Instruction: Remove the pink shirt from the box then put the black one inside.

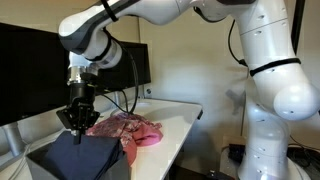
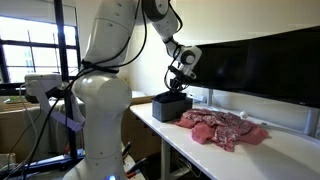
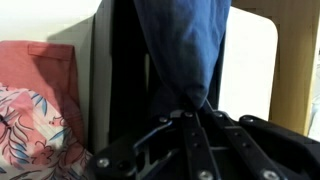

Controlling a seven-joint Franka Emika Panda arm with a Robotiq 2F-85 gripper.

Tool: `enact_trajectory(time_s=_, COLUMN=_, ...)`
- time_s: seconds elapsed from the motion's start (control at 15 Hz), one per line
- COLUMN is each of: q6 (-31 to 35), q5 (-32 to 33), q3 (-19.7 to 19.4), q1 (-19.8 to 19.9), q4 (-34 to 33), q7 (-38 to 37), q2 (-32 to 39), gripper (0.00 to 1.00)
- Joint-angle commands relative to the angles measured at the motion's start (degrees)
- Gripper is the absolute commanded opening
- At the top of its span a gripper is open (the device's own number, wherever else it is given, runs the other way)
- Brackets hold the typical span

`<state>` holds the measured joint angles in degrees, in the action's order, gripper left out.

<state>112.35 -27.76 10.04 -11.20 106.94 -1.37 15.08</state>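
The pink floral shirt (image 1: 127,128) lies crumpled on the white table beside the box; it also shows in an exterior view (image 2: 224,128) and at the left of the wrist view (image 3: 35,110). The dark box (image 2: 170,106) stands at the table's end. My gripper (image 1: 78,122) is shut on the black shirt (image 1: 85,152), a dark bluish cloth that hangs from the fingers (image 3: 190,112) into the box (image 3: 115,70). In an exterior view the cloth drapes over the box's top, hiding most of it.
Black monitors (image 1: 30,60) stand behind the table, and a long dark screen (image 2: 260,65) shows along the wall. The white table (image 1: 180,115) ends near the robot's white base (image 1: 275,110). A window and cardboard boxes (image 2: 20,115) lie beyond.
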Motion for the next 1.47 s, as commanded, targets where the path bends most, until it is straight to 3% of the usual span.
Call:
enact_trajectory(time_s=0.0, q6=0.87, q5=-3.06, q3=1.09, q1=1.16, q4=-1.69, q7=2.39, q2=1.88, gripper=0.05)
enact_trajectory(time_s=0.53, q6=2.28, q5=-5.28, q3=1.36, q1=1.65, q4=-5.59, q7=4.9, q2=2.69, gripper=0.05)
enact_trajectory(time_s=1.4, q6=3.9, q5=-8.08, q3=0.96, q1=3.24, q4=-4.84, q7=5.74, q2=6.0, gripper=0.05)
